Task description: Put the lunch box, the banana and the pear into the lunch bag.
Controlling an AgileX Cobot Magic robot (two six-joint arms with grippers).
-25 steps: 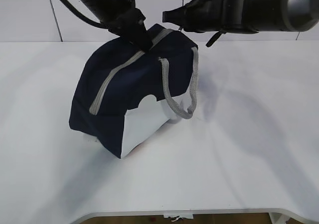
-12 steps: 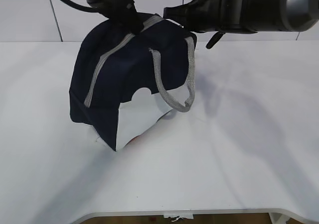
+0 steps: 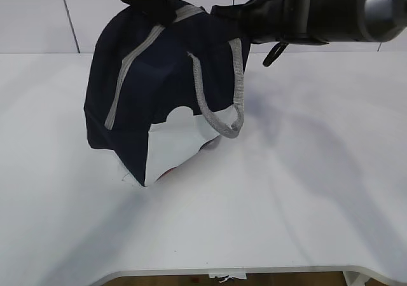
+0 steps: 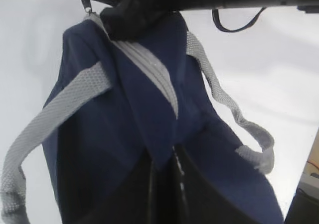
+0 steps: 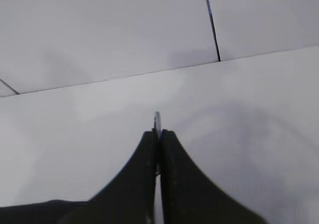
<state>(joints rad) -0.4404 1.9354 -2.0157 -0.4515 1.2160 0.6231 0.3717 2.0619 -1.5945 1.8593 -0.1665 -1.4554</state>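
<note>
We see a white counter under a pale panelled wall. The lunch bag hangs tilted, its lower corner at the counter. Our left tool pinches the bag's fabric; our right tool is clamped on the zipper ring.

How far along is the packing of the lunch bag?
No lunch box, banana or pear in view, and the zipper of the lunch bag looks closed. In hand: left tool pinches the bag's fabric, right tool a thin metal piece. Left: probably only releasing.
</note>
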